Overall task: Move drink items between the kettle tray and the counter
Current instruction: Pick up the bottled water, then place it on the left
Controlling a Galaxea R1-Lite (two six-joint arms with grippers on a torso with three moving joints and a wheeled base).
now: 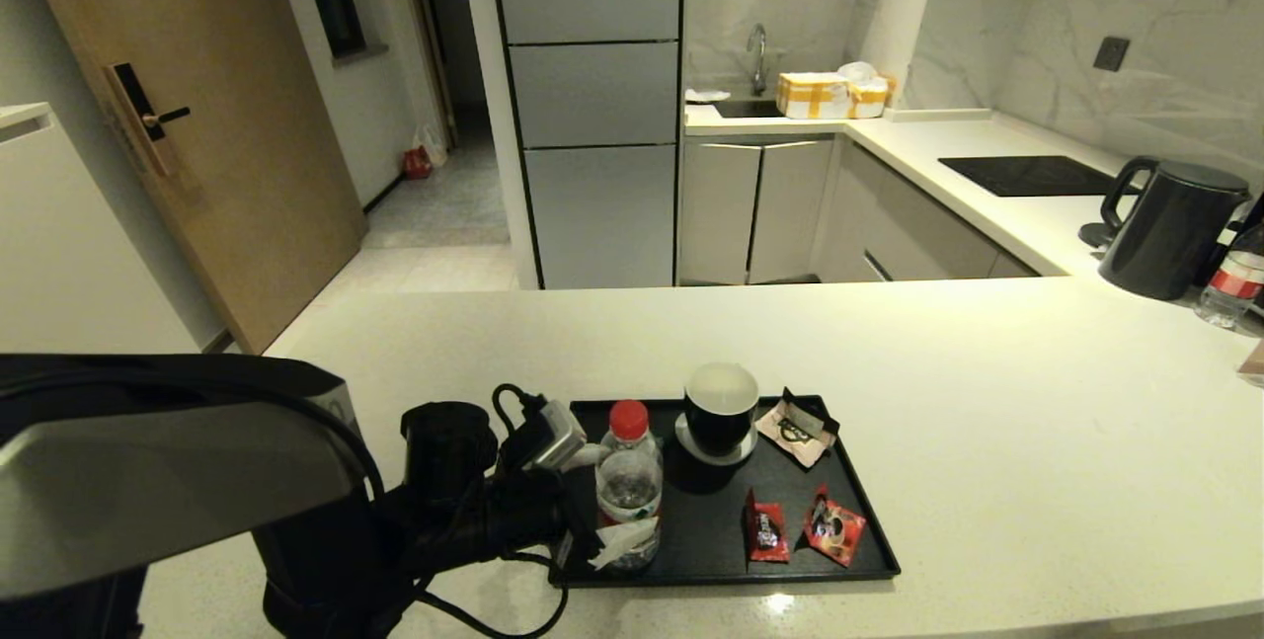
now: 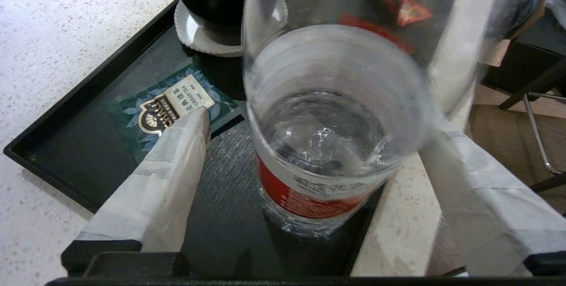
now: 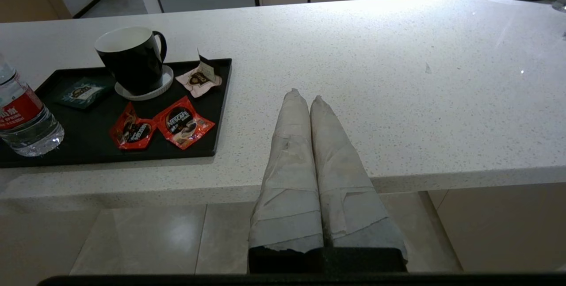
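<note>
Left gripper [image 2: 318, 144] spread wide around water bottle [image 2: 327, 144] on tray [image 2: 66, 144]; centre, then close below the shoulder. Right gripper [image 3: 309, 100] pressed together, idle.

This is a home kitchen. A sink [image 1: 748, 108] with a tap sits at the top middle, a black kettle [image 1: 1172, 227] stands at the right, and a wooden door [image 1: 197, 116] is at the upper left.

1. The left arm reaches in low from the robot's left side, wrist bent, cables looping around it.
2. The left gripper [image 2: 316, 144] points forward and down, its two paper-wrapped fingers [image 2: 177, 153] spread wide apart.
3. The right gripper [image 3: 305, 100] sits level, its wrapped fingers [image 3: 292, 144] pressed together along their full length.
</note>
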